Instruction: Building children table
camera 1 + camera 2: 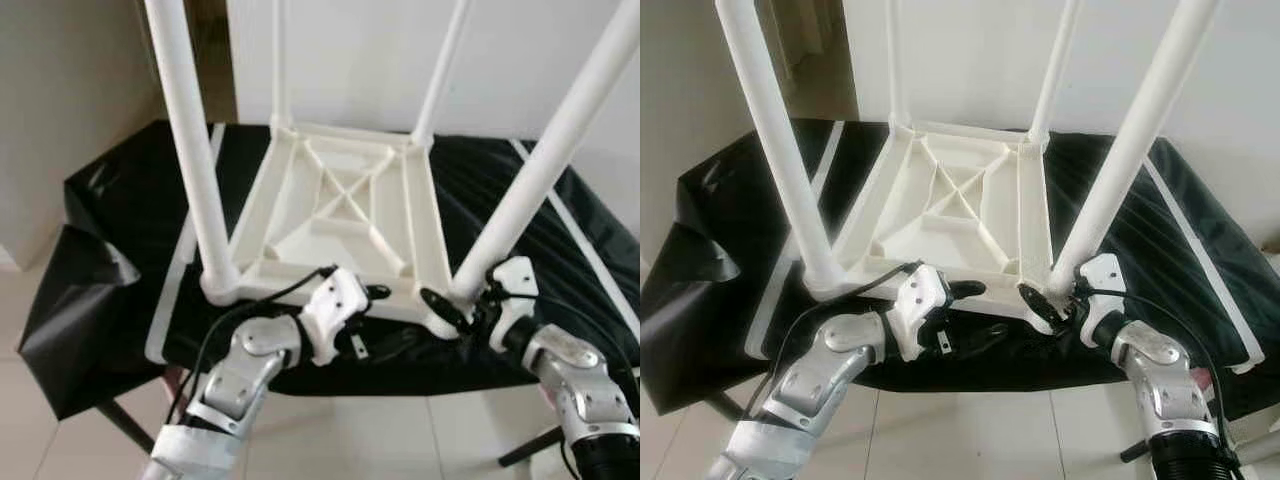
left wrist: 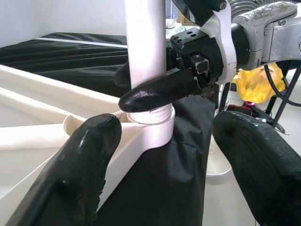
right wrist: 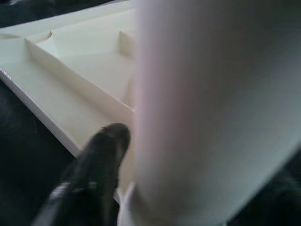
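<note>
A white plastic children's table (image 1: 340, 210) lies upside down on a black-covered work table (image 1: 110, 200), its legs pointing up. My right gripper (image 1: 462, 295) is shut on the near right leg (image 1: 540, 170) just above its socket; one finger (image 2: 160, 92) crosses the front of the leg (image 2: 146, 52), which looms close in the right wrist view (image 3: 211, 108). My left gripper (image 1: 368, 318) stands open at the tabletop's near edge, left of that corner. Its fingers (image 2: 80, 169) point toward the corner socket without touching the leg. The near left leg (image 1: 190, 140) stands free.
The black sheet hangs over the work table's left side (image 1: 70, 320). White stripes (image 1: 175, 280) run along it. A white wall stands behind, tiled floor (image 1: 60, 450) below. A yellow bag (image 2: 256, 82) and black stand legs (image 2: 282, 99) lie beyond the right arm.
</note>
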